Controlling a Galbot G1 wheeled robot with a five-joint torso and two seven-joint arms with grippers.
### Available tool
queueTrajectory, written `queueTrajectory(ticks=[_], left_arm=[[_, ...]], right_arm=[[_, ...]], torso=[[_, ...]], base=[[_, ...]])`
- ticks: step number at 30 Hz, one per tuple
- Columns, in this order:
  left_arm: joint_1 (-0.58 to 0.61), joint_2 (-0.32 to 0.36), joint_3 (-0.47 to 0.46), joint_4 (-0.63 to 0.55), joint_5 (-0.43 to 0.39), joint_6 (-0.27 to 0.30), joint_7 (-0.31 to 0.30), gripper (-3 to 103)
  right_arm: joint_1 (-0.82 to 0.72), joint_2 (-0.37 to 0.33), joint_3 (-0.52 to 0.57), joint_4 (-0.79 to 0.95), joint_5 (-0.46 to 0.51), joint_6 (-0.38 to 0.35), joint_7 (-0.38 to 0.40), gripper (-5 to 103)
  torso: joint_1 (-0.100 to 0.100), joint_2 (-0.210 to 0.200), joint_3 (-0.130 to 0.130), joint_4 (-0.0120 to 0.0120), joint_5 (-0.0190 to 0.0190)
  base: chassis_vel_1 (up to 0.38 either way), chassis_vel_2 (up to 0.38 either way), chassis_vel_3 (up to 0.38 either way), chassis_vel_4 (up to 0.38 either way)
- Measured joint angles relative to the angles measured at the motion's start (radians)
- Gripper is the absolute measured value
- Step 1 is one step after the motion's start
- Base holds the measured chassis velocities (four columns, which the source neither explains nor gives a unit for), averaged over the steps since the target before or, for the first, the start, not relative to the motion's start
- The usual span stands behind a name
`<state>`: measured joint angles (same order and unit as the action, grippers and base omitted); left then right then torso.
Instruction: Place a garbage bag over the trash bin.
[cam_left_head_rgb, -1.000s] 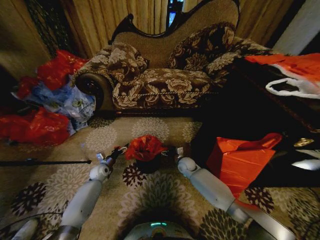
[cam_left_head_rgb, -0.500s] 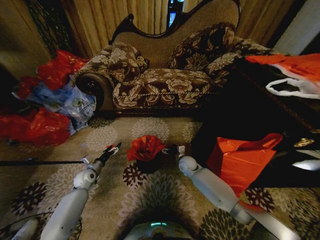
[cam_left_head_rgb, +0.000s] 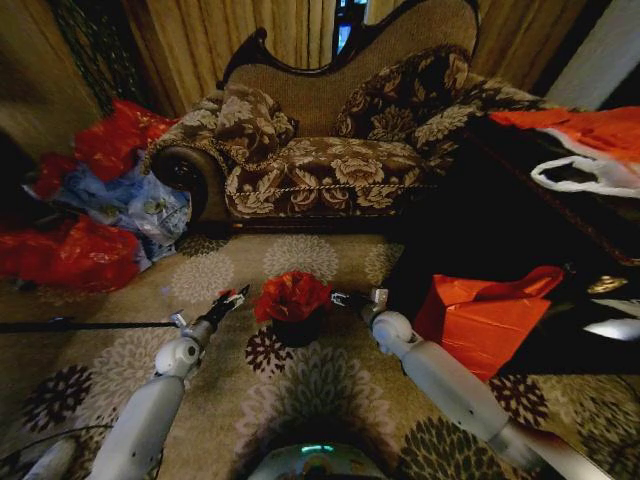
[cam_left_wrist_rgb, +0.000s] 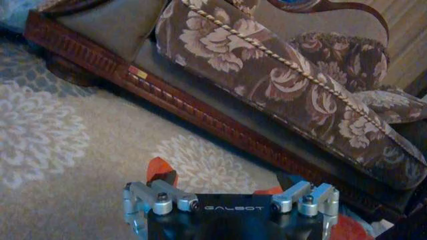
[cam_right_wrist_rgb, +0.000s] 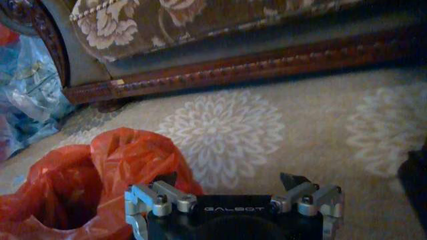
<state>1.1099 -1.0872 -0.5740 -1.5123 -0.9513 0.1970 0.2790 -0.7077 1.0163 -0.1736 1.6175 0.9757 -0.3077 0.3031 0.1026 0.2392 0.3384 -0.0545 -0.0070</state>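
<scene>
The garbage bag (cam_left_head_rgb: 291, 294), crumpled over the trash bin (cam_left_head_rgb: 297, 330) on the floral carpet (cam_left_head_rgb: 300, 400) before the sofa (cam_left_head_rgb: 330, 150), flanked by the left claw (cam_left_head_rgb: 234, 297) and right claw (cam_left_head_rgb: 350, 298), both released and holding nothing.
</scene>
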Motion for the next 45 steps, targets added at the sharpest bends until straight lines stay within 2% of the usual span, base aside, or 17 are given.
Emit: queueTrajectory(ticks=[3,8,12,15,16,18,19,22,25,31,37,38,40,43,44,45], left_arm=[[0.020,0.004,-0.014,-0.018,0.000,0.003,0.000,100],[0.076,0.017,-0.057,-0.067,0.001,0.007,-0.008,100],[0.131,0.047,-0.058,-0.136,0.038,0.007,0.005,100],[0.155,0.057,-0.003,-0.194,0.145,-0.019,0.028,100],[0.155,0.057,-0.003,-0.194,0.145,-0.019,0.028,100],[0.145,0.052,0.055,-0.221,0.227,-0.028,0.029,100],[0.145,0.052,0.055,-0.221,0.227,-0.028,0.029,100],[0.114,0.045,0.131,-0.224,0.328,-0.043,-0.010,100],[0.096,0.044,0.160,-0.212,0.383,-0.053,-0.010,100],[0.099,0.061,0.179,-0.199,0.384,-0.053,-0.019,100],[0.095,0.067,0.180,-0.180,0.386,-0.044,-0.022,100],[0.089,0.057,0.183,-0.173,0.387,-0.043,-0.021,97],[0.087,0.048,0.184,-0.171,0.386,-0.043,-0.021,93],[0.090,0.030,0.185,-0.167,0.385,-0.042,-0.021,85],[0.090,0.030,0.185,-0.167,0.385,-0.042,-0.021,85],[0.092,0.028,0.185,-0.165,0.384,-0.042,-0.021,79]], right_arm=[[-0.025,-0.011,0.026,0.021,-0.014,0.004,0.002,100],[-0.119,-0.011,0.129,0.099,-0.043,0.009,0.022,100],[-0.178,0.034,0.191,0.159,-0.046,0.008,0.050,100],[-0.222,0.079,0.207,0.194,-0.020,0.006,0.090,100],[-0.222,0.079,0.207,0.194,-0.020,0.006,0.090,100],[-0.251,0.106,0.219,0.194,-0.026,0.006,0.092,100],[-0.251,0.106,0.219,0.194,-0.026,0.006,0.092,100],[-0.280,0.140,0.236,0.182,-0.050,0.006,0.081,100],[-0.296,0.164,0.244,0.179,-0.059,0.007,0.069,100],[-0.313,0.226,0.251,0.168,-0.084,0.025,0.056,100],[-0.304,0.251,0.242,0.149,-0.085,0.027,0.045,101],[-0.302,0.252,0.238,0.145,-0.085,0.028,0.044,93],[-0.302,0.252,0.235,0.143,-0.083,0.028,0.044,93],[-0.299,0.253,0.222,0.124,-0.074,0.028,0.027,77],[-0.299,0.253,0.222,0.124,-0.074,0.028,0.027,77],[-0.296,0.258,0.220,0.113,-0.074,0.030,0.015,71]], torso=[[0.000,0.000,0.000,0.0000,0.0001],[0.000,0.000,0.000,-0.0001,-0.0004],[0.000,0.000,0.000,0.0002,0.0001],[0.000,0.000,0.000,0.0005,-0.0003],[0.000,0.000,0.000,0.0005,-0.0003],[0.000,0.000,0.000,0.0000,0.0001],[0.000,0.000,0.000,0.0000,0.0001],[0.000,0.000,0.000,-0.0001,-0.0002],[0.000,0.000,0.000,-0.0001,-0.0001],[0.000,0.000,0.000,0.0001,-0.0001],[0.000,0.000,0.000,0.0003,-0.0001],[0.000,0.000,0.000,0.0001,-0.0002],[0.000,0.000,0.000,0.0000,-0.0002],[0.000,0.000,0.000,0.0000,-0.0002],[0.000,0.000,0.000,0.0000,-0.0002],[0.000,0.000,0.000,0.0000,-0.0002]], base=[[0.000,0.000,0.000,0.000],[0.000,0.000,0.000,0.000],[0.000,0.000,0.000,0.000],[0.000,0.000,0.000,0.000],[0.000,0.000,0.000,0.000],[0.000,0.000,0.000,0.000],[0.000,0.000,0.000,0.000],[0.000,0.000,0.000,0.000],[0.000,0.000,0.000,0.000],[0.000,0.000,0.000,0.000],[0.000,0.000,0.000,0.000],[0.000,0.000,0.000,0.000],[0.000,0.000,0.000,0.000],[0.000,0.000,0.000,0.000],[0.000,0.000,0.000,0.000],[0.000,0.000,0.000,0.000]])
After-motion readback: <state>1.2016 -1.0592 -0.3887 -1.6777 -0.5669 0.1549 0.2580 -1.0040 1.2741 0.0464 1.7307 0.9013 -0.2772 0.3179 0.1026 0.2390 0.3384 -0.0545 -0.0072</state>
